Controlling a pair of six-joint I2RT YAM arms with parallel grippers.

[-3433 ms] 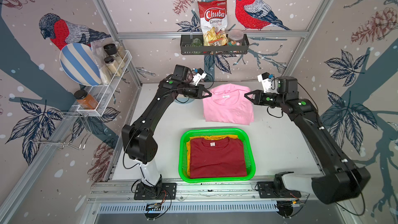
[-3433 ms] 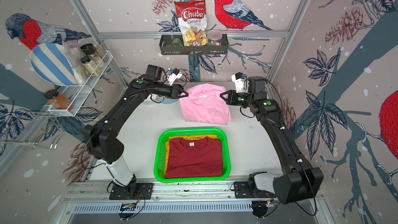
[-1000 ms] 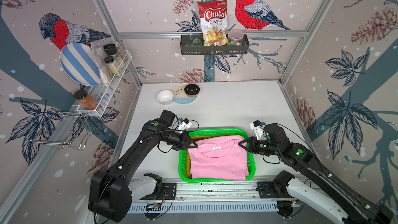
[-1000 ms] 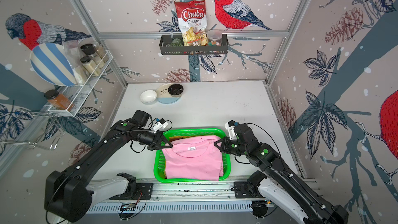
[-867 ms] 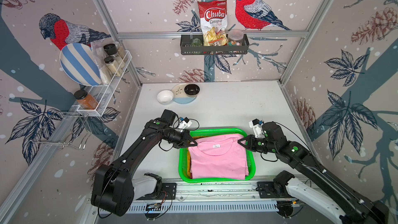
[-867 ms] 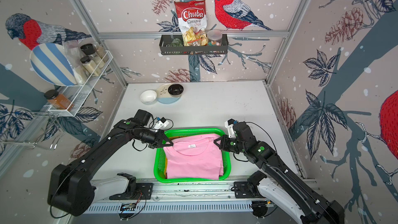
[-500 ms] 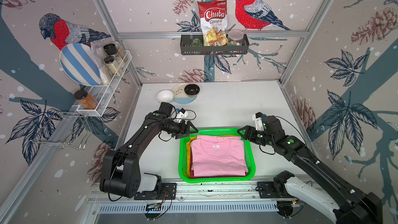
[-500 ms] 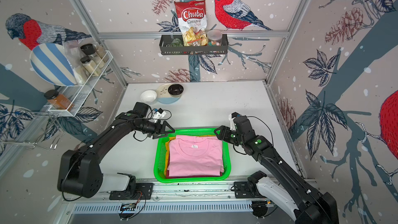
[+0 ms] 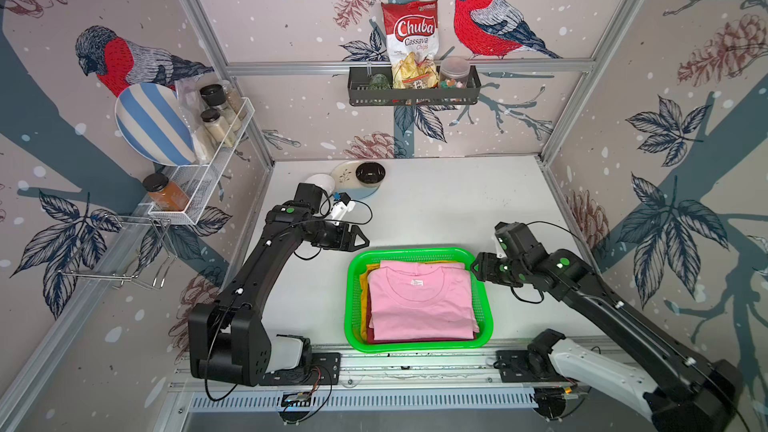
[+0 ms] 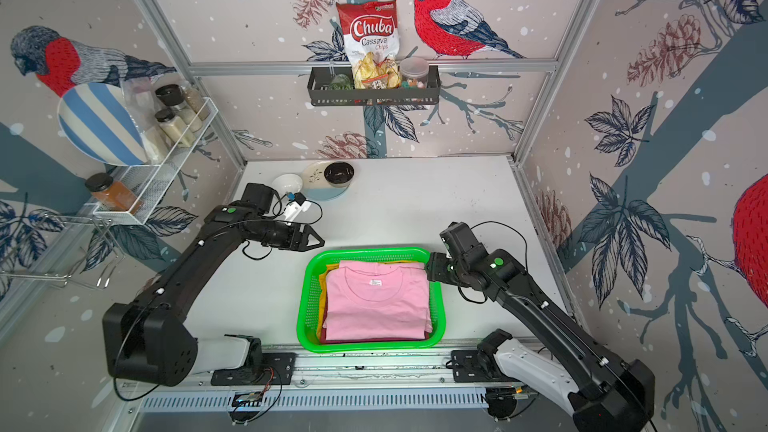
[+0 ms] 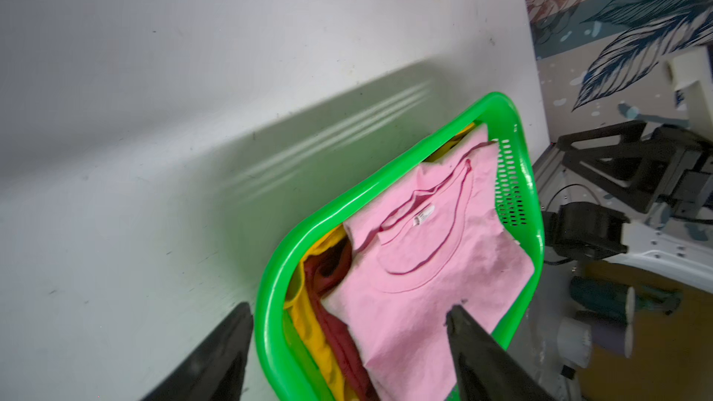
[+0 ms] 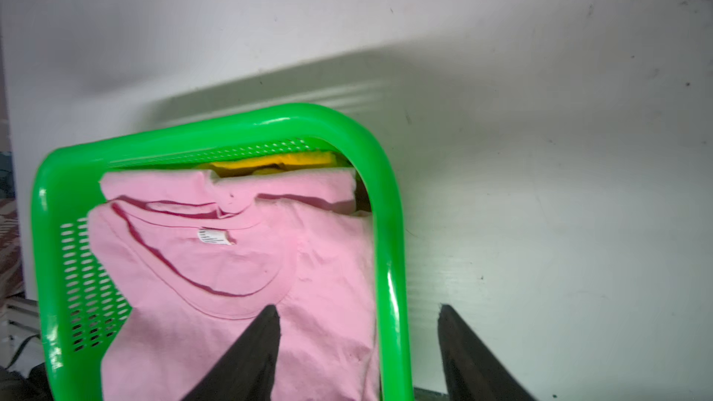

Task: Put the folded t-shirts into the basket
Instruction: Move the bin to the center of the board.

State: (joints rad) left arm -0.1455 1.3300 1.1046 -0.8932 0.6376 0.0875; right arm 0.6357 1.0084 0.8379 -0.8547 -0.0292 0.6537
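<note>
The green basket sits near the table's front edge in both top views. A folded pink t-shirt lies flat on top inside it. Under it show the edges of a dark red t-shirt and a yellow t-shirt. My left gripper hovers open and empty off the basket's far left corner. By the basket's right rim, near the far corner, my right gripper is open and empty, one finger over the shirt and one outside the rim.
A white bowl and a plate with a dark bowl stand at the table's back left, just behind my left arm. A white wire rack hangs on the left wall. A black shelf with a chips bag hangs on the back wall.
Both grippers were shut on the pink t-shirt over the basket; they have opened and let it go. The shirt now lies flat, and both grippers have come down and forward to the basket's far corners.
</note>
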